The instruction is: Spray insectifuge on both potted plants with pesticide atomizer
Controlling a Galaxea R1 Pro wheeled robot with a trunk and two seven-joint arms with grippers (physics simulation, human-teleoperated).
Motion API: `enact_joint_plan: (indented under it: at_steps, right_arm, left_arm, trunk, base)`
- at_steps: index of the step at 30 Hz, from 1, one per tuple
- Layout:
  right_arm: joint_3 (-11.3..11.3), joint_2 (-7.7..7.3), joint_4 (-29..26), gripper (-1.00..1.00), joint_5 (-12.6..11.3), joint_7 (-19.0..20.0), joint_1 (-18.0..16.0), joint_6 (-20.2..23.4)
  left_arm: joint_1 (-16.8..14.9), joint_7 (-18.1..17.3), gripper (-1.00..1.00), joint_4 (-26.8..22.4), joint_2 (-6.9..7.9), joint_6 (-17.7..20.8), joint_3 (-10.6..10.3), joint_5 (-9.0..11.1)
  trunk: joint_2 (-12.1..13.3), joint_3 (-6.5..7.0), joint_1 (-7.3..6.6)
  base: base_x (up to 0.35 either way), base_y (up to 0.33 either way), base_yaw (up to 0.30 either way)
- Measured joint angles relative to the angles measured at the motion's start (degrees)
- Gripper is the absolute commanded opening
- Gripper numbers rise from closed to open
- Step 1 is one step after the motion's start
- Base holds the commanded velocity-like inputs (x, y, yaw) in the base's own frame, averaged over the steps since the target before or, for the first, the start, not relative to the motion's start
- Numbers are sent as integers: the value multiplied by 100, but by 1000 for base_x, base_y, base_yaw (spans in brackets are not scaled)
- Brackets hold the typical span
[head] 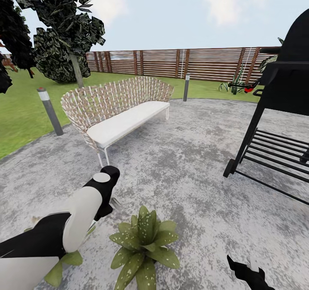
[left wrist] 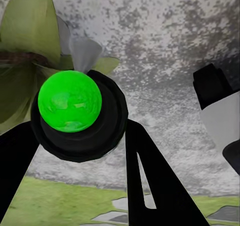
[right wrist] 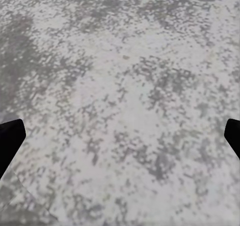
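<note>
Pesticide atomizer [left wrist: 75,113] between left fingers [left wrist: 155,181], label hidden, possibly gripped

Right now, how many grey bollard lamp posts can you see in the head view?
2. One bollard lamp post stands at the paving's edge left of the wicker bench; the other post stands behind the bench's far end. More may be hidden.

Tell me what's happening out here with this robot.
The robot stands on the grey paving of a garden, near a wicker bench and a black grill. Its left gripper holds a dark object with a bright green round end beside a potted plant. The right gripper hangs open over the paving.
</note>
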Motion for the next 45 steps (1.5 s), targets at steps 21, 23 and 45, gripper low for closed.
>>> enact_joint_plan:
  at_steps: [21, 23, 45]
  right_arm:
    - [21, -67, 18, 100, 49, 26, 0, -52]
    - [21, -69, 18, 100, 49, 26, 0, -53]
    - [18, -70, 360, 100, 49, 12, 0, -62]
  left_arm:
    - [10, -2, -100, -679, -184, 7, 68, 310]
    - [12, -2, -100, -703, -166, 4, 55, 388]
    - [2, -2, -100, -968, -206, -21, -4, 778]
  trunk:
    - [0, 0, 0]
    - [0, 0, 0]
    - [0, 0, 3]
  base:
    - [0, 0, 0]
    - [-45, -22, 0]
    - [-270, -132, 0]
